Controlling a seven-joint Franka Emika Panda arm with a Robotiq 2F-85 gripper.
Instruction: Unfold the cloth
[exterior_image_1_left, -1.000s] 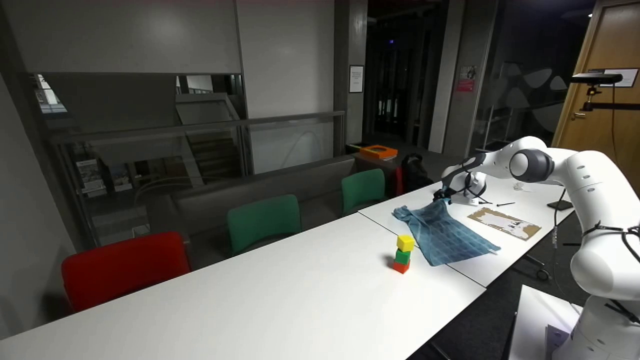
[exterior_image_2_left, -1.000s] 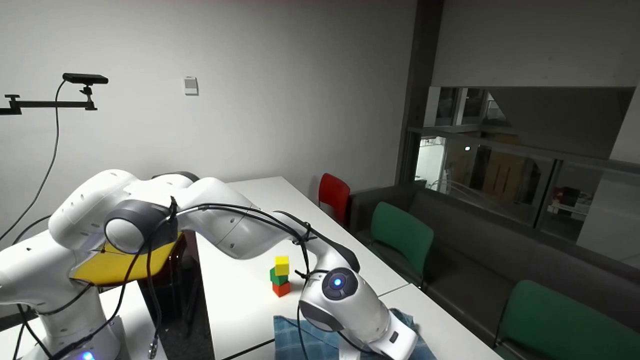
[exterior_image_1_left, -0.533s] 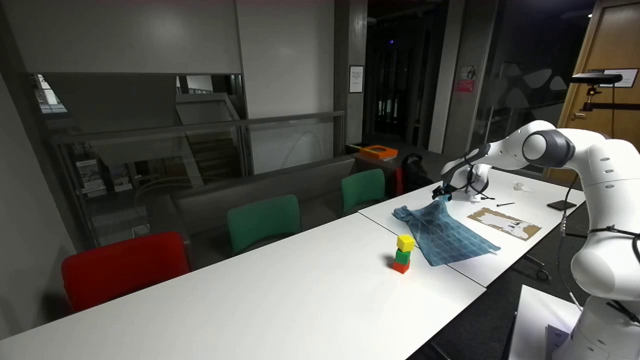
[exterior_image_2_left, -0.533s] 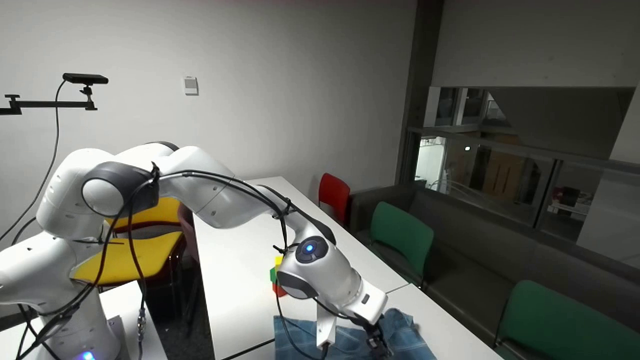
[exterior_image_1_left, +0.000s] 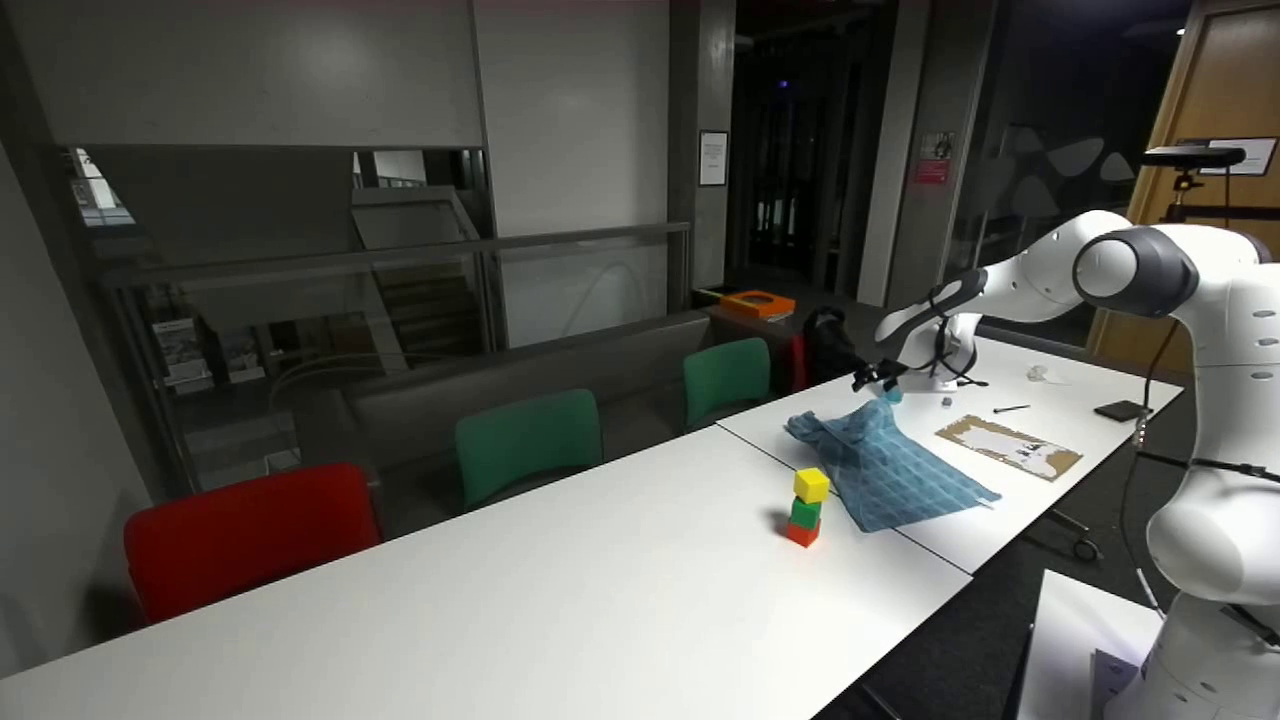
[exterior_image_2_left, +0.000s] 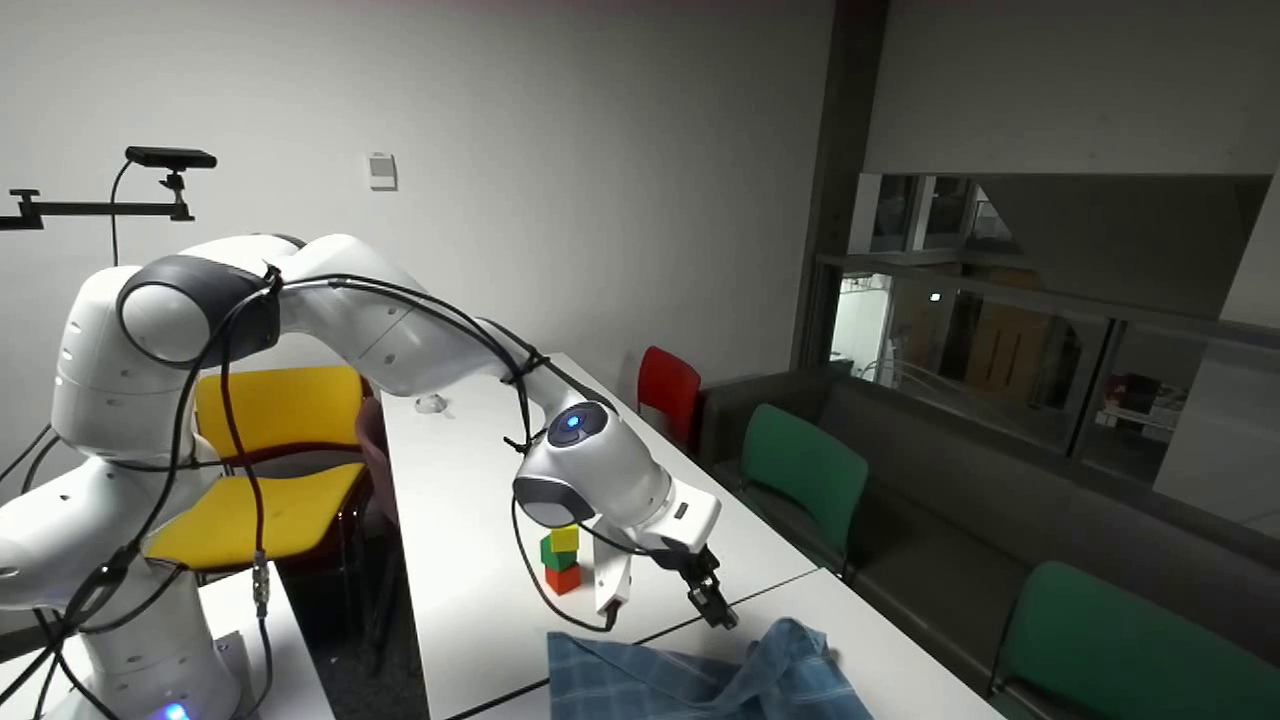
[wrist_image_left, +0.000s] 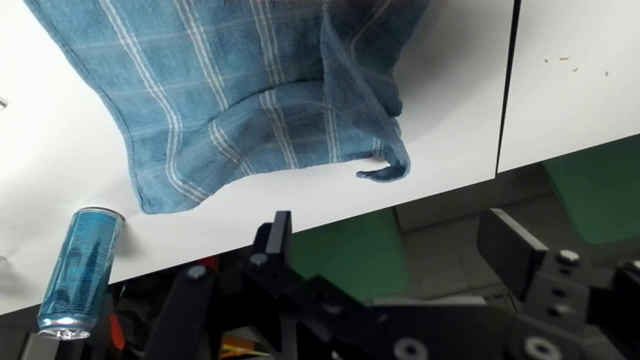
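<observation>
Some cloth (wrist_image_left: 250, 100) folded over, wrist-view 12 o'clock from gripper (wrist_image_left: 386, 225); jaws wide, empty. Pinch top layer only, drag low.

Clear air between pincer (wrist_image_left: 386, 226) and cloth (wrist_image_left: 225, 100); obstacles: blue can (wrist_image_left: 80, 272) beside corner, block stack (exterior_image_1_left: 806, 510) near edge.

The wrist view's top edge is cutting off the cloth (wrist_image_left: 240, 80); in an exterior view, the robot arm (exterior_image_2_left: 595, 465) is partly covering the yellow block (exterior_image_2_left: 565, 541).
</observation>
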